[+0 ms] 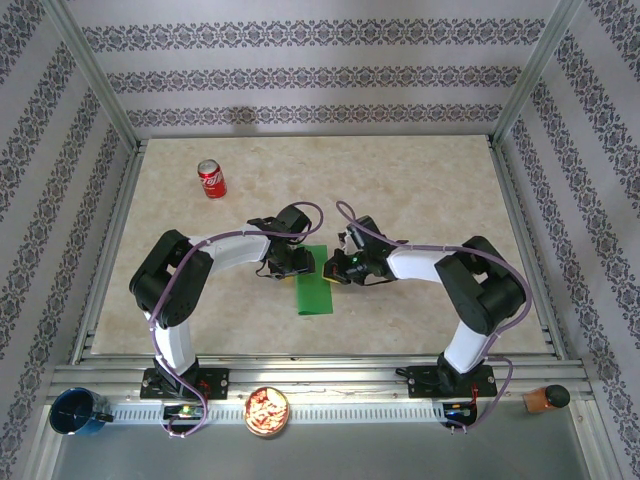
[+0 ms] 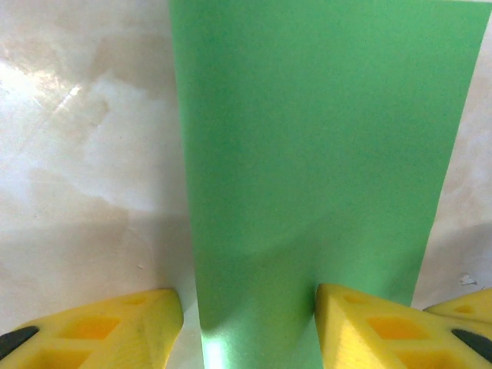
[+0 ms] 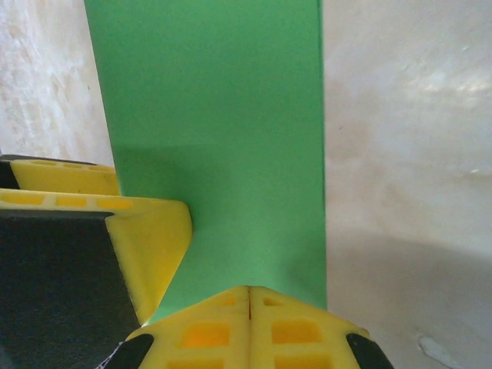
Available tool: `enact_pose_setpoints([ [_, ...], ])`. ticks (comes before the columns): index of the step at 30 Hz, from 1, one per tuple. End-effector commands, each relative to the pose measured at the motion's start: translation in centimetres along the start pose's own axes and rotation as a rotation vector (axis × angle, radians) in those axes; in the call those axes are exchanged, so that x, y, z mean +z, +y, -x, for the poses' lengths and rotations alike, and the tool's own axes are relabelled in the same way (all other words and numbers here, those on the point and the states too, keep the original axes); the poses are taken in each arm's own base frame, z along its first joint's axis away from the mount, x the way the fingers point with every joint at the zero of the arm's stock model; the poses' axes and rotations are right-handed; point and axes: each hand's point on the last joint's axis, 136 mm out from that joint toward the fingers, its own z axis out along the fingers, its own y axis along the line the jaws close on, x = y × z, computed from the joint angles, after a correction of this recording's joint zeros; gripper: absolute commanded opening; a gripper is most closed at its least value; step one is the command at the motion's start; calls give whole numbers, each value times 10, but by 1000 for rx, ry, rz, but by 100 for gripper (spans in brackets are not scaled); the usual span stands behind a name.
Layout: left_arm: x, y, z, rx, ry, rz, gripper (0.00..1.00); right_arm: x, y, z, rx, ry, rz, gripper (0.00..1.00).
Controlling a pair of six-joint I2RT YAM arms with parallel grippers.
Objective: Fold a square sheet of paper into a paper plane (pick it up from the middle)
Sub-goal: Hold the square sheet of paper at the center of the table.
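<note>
- Left gripper (image 2: pixel 250 330): jaws released, standing part open. In the left wrist view one yellow finger (image 2: pixel 108 327) sits on bare table just off the paper's long edge. The other rests on the green surface. Nothing is grasped.
- Right gripper (image 3: pixel 250 307): jaws clenched, yellow tips meeting at a seam and set down midway along the paper. I cannot tell whether any paper is nipped between them.
- Sheet of paper (image 1: pixel 315 287): bright green, a narrow rectangle lying folded over near the middle of the table (image 1: pixel 420 190), a little toward 6 o'clock. Its long axis runs 12 to 6. The two grippers meet over its middle, left at 9 and right at 3.
- Red soda can (image 1: pixel 211 179): upright at 10 o'clock on the table, well apart from the paper.
- Blue cup (image 1: pixel 75 412): on the near rail at 7 o'clock. Its contents cannot be made out.
- Bowl (image 1: pixel 247 410): near rail at 6 o'clock, heaped with pale orange snack pieces.
- Brown jar (image 1: pixel 545 398): near rail at 5 o'clock, standing upright, dark lid on.
</note>
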Motion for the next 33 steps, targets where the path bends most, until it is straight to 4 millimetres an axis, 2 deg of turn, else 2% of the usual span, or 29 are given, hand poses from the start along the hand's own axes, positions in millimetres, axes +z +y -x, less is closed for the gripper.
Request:
enact_pose_setpoints([
  [1, 42, 23, -12, 1, 48, 64, 52, 4, 8, 6, -25, -10, 5, 0],
  [9, 42, 22, -12, -1, 47, 60, 53, 17, 1, 1, -7, 24, -9, 0],
  [18, 33, 15, -9, -3, 29, 31, 53, 23, -49, -14, -6, 60, -178, 0],
  [22, 9, -3, 0, -10, -26, -45, 55, 19, -60, -12, -17, 59, -226, 0],
  [25, -18, -13, 12, -16, -97, -102, 57, 13, -63, -3, -21, 47, -243, 0],
  [29, -52, -17, 25, -24, -174, -165, 59, 8, -68, 7, -21, 37, -266, 0],
  [33, -72, -15, 30, -41, -212, -222, 59, 1, -76, 16, -13, 26, -285, 0],
])
